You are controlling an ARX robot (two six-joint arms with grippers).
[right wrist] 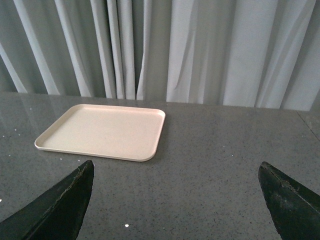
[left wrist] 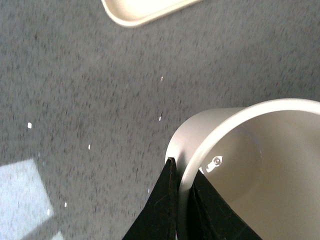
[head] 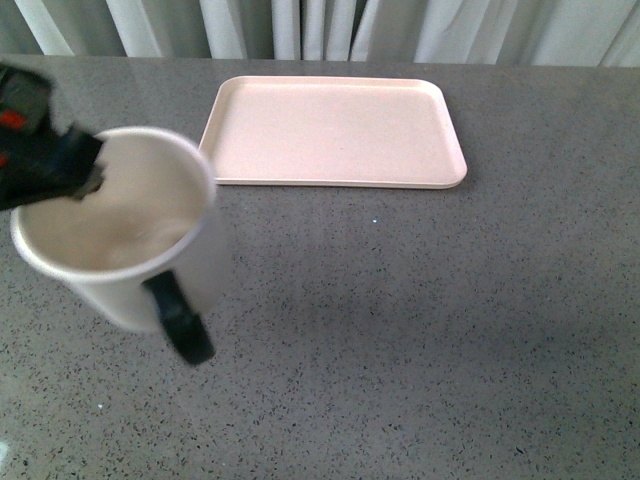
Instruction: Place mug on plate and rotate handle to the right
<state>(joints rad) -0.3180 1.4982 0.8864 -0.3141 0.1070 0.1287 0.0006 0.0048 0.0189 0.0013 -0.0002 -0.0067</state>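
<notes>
The white mug (head: 120, 225) hangs in the air at the left of the front view, tilted, its open mouth toward the camera and its black handle (head: 180, 320) pointing down and toward me. My left gripper (head: 85, 175) is shut on the mug's rim, one finger inside and one outside; the left wrist view shows this grip (left wrist: 181, 172) on the mug (left wrist: 260, 165). The smiley face is hidden. The pale pink plate (head: 335, 130) lies empty at the back middle of the table. My right gripper (right wrist: 175, 197) is open and empty, out of the front view, with the plate (right wrist: 105, 131) ahead.
The grey speckled tabletop (head: 420, 330) spreads around the plate. Pale curtains (right wrist: 200, 50) hang behind the table's far edge. A corner of the plate (left wrist: 145, 10) shows in the left wrist view.
</notes>
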